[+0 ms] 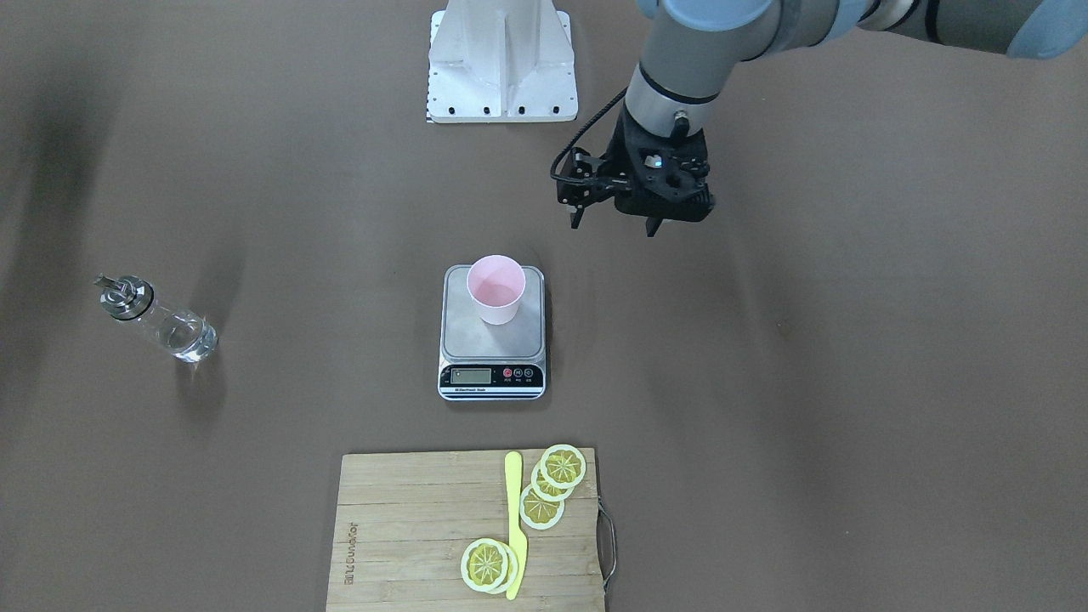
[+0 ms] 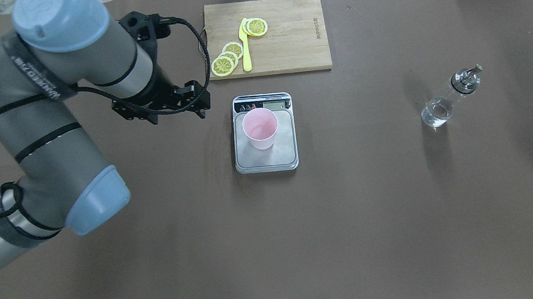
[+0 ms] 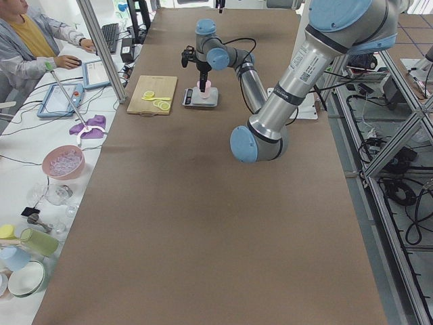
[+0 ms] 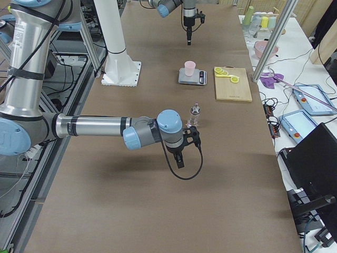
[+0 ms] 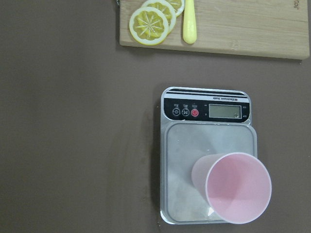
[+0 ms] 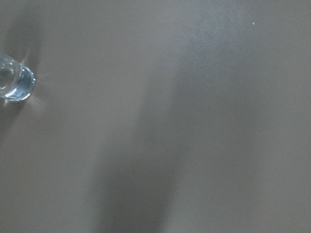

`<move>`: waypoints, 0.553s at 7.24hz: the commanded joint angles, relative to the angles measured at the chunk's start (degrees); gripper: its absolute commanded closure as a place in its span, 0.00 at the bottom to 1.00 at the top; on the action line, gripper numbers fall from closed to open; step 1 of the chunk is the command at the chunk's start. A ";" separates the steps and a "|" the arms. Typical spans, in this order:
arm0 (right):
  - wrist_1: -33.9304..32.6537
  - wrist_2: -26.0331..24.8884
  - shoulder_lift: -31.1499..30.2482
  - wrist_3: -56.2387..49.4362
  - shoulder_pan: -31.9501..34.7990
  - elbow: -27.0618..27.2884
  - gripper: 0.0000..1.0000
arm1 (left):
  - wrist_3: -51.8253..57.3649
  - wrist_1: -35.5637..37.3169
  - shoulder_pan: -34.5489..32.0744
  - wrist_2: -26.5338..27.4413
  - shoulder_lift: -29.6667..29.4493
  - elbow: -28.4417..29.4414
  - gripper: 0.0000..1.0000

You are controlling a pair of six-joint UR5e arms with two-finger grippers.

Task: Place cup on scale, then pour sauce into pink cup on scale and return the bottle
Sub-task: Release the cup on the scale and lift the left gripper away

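Observation:
The pink cup [image 1: 495,289] stands upright on the scale [image 1: 491,342] at the table's middle; both show in the overhead view, the cup [image 2: 260,128] on the scale [image 2: 267,158], and in the left wrist view, the cup [image 5: 233,187] on the scale [image 5: 194,145]. My left gripper [image 1: 614,227] is open and empty, raised beside the scale toward the robot's left [image 2: 177,112]. The glass bottle [image 1: 161,321] with a metal spout stands upright far to the robot's right [image 2: 446,101], with clear sauce in it. My right gripper [image 4: 180,159] hangs near the bottle [image 4: 195,115], empty; I cannot tell whether it is open or closed.
A wooden cutting board [image 1: 408,527] with lemon slices [image 1: 552,484] and a yellow knife [image 1: 513,518] lies beyond the scale, away from the robot. The white robot base plate [image 1: 501,64] is at the near edge. An operator [image 3: 27,40] sits at a side desk.

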 commanded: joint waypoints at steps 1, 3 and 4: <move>7.98 -1.72 5.91 0.60 -8.11 -0.36 0.10 | 4.45 0.35 -3.42 -0.53 5.11 -3.60 0.03; 10.52 -1.64 8.85 -0.01 -13.05 -1.15 0.23 | 5.07 0.26 -3.78 -0.27 6.43 -3.34 0.03; 16.89 -3.81 8.17 -0.71 -14.29 -2.28 0.17 | 5.07 0.26 -5.00 -0.18 7.57 -3.69 0.03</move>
